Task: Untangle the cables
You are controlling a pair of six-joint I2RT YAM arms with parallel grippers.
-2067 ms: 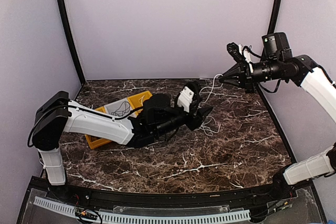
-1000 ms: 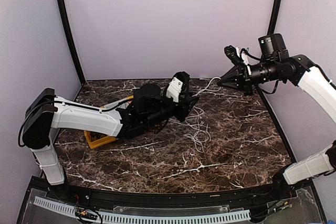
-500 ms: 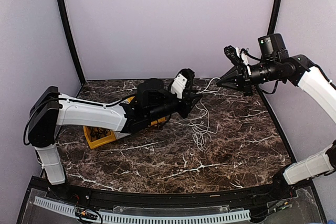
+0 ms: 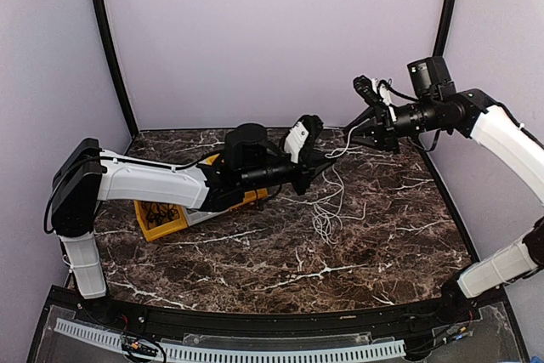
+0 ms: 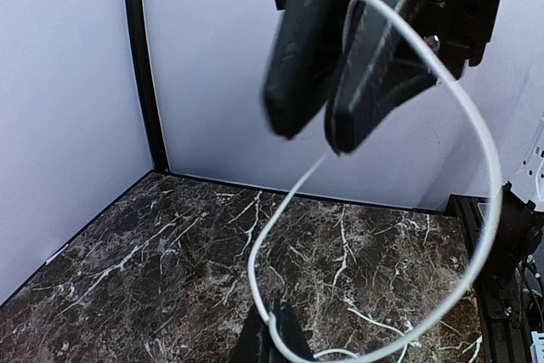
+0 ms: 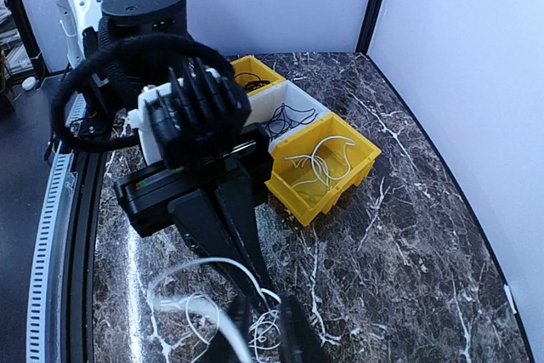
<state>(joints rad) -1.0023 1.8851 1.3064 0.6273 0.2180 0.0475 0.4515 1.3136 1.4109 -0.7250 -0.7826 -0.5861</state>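
cables (image 6: 319,159) lie in yellow bin (image 6: 344,193) and white bin (image 6: 306,101).

Your left end effector (image 4: 318,161) has risen off the counter (image 4: 391,244) toward the back and pinched shut on one of the white cables (image 4: 324,224). Your right end effector (image 4: 348,142) has drifted left toward it, and the strands now trail looser beneath both

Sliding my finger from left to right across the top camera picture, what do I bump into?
Left arm's shoulder → yellow bin → left tool → right tool → right wrist camera. The white cables stretch under both tools, so they have no clear place.
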